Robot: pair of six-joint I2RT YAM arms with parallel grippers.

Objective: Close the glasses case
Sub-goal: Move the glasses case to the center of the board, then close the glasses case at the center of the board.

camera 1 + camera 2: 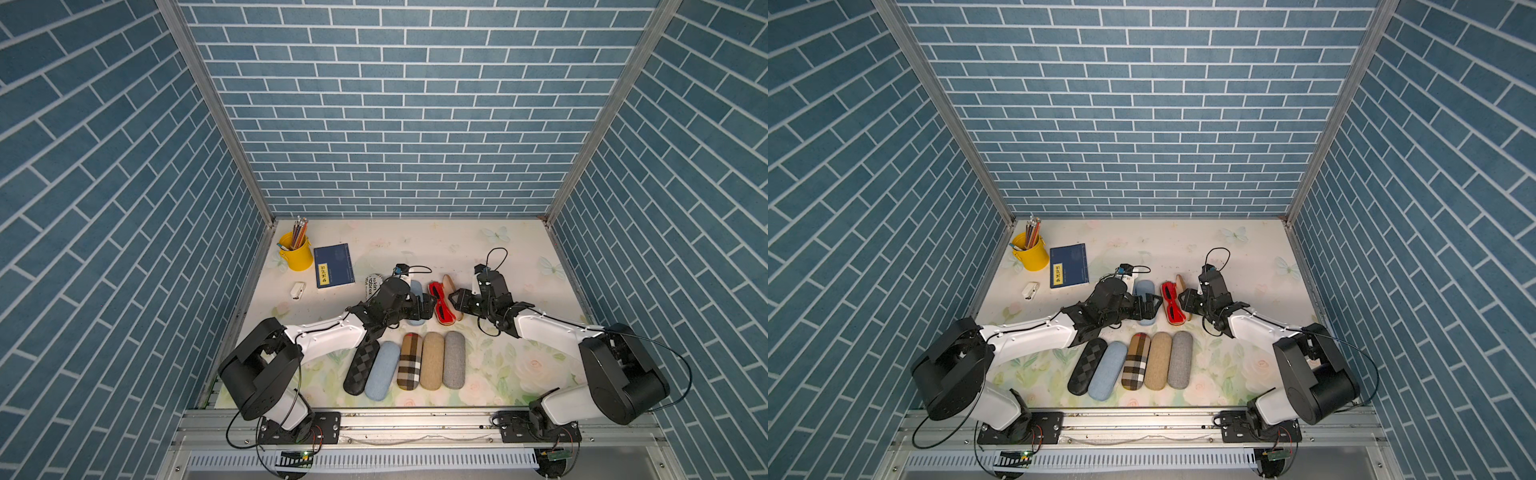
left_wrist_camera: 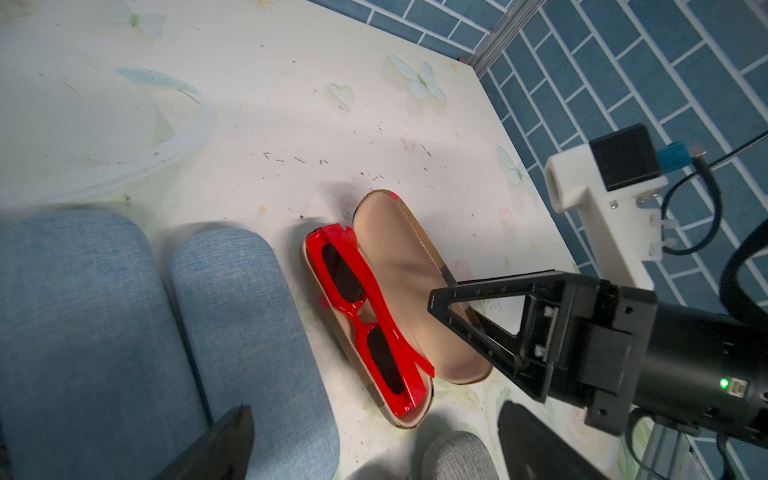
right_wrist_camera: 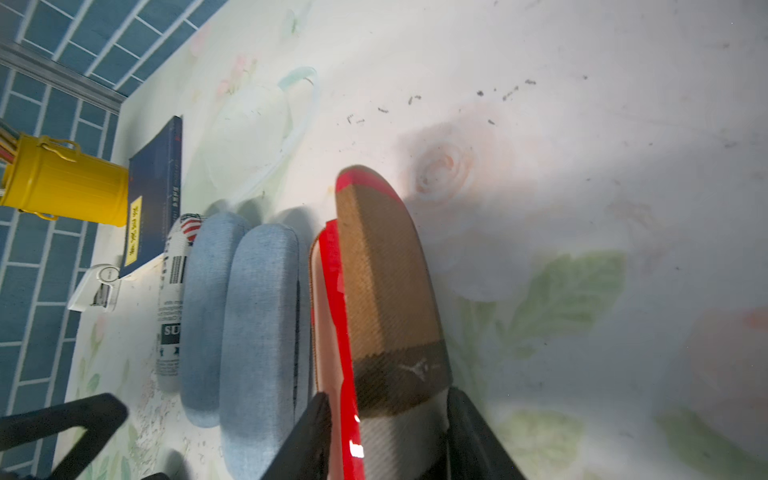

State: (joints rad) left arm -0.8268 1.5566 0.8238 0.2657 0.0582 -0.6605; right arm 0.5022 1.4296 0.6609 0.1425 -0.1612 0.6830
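The glasses case lies open mid-table, brown woven outside and tan inside. Red sunglasses rest in its lower half. The lid stands up on its edge. My right gripper straddles the lid's near end with one finger on the inner side. The jaws are apart and a gap shows beside the lid, so it is open. My left gripper hovers wide open just left of the case, holding nothing.
A closed light blue case lies right beside the open one, under my left wrist. Several closed cases sit in a row near the front edge. A yellow pencil cup, a blue book and a small white item stand back left.
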